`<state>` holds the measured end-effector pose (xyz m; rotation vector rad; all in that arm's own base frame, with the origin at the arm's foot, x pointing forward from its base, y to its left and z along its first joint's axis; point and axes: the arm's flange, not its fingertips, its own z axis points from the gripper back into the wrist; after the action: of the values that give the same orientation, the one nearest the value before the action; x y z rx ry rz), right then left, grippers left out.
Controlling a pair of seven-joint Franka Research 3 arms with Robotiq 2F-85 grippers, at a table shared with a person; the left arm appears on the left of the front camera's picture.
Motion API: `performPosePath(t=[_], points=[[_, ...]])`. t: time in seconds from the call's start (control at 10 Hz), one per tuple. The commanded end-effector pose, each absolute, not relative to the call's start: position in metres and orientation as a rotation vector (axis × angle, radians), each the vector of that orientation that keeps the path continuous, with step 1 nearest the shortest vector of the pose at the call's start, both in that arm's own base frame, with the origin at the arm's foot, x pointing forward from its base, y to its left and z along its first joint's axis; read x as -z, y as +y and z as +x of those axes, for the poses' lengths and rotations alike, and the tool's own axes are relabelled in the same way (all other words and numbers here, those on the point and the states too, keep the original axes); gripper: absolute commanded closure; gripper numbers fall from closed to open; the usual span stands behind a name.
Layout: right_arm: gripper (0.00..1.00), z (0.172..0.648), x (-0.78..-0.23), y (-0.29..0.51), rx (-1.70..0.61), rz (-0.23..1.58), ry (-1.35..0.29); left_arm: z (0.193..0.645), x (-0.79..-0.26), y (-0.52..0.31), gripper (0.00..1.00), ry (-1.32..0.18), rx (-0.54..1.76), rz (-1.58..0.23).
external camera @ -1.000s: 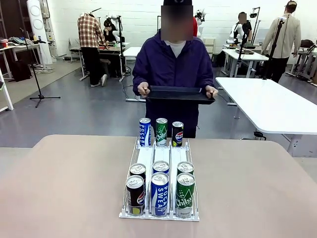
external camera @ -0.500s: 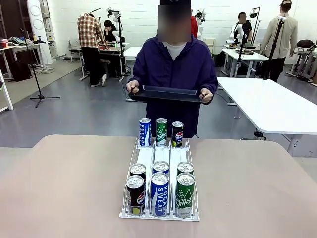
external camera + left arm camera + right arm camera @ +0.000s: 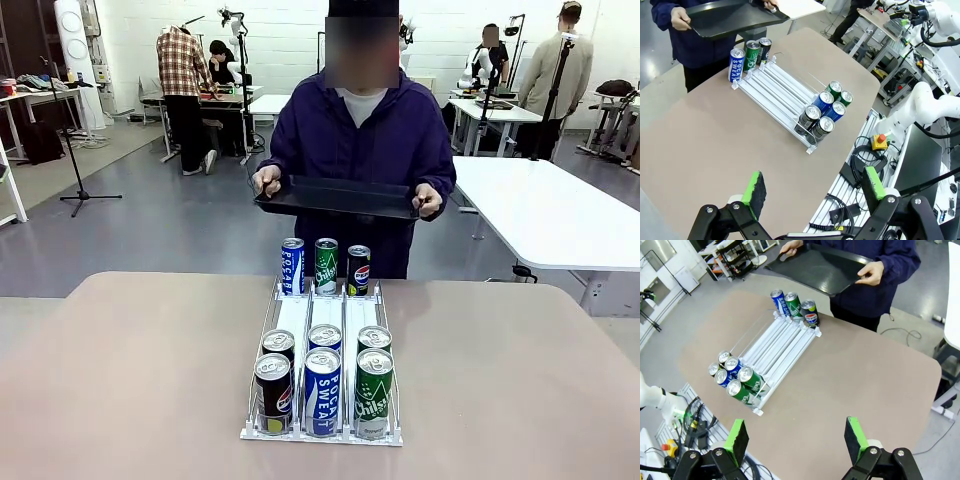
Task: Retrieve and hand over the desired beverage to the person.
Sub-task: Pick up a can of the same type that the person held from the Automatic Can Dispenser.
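The left gripper (image 3: 813, 185) is held high above the table (image 3: 705, 150), its jaws spread wide with nothing between them. The right gripper (image 3: 796, 436) is likewise spread and empty, above the table's other side. A white rack (image 3: 295, 318) is set mid-table. At its near end six cans (image 3: 322, 385) are packed in two rows of black, blue and green. At its far end three cans (image 3: 326, 265) are stood upright. Just beyond the far edge, a black tray (image 3: 340, 196) is held level by its ends by the person (image 3: 360, 135).
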<state>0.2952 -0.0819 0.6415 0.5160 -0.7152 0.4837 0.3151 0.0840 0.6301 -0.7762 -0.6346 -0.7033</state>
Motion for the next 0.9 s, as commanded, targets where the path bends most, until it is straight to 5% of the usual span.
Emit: performPosePath(t=[0.0, 0.8], points=[[0.0, 0.2965, -0.6411, -0.0812, -0.5, 0.541, -0.722, 0.3162, -0.6304, 0.084, 0.0, -0.656, 0.725, -0.788], [0.0, 0.2965, -0.6411, -0.0812, -0.5, 0.541, -0.722, 0.3162, -0.6304, 0.084, 0.0, -0.656, 0.725, -0.788]])
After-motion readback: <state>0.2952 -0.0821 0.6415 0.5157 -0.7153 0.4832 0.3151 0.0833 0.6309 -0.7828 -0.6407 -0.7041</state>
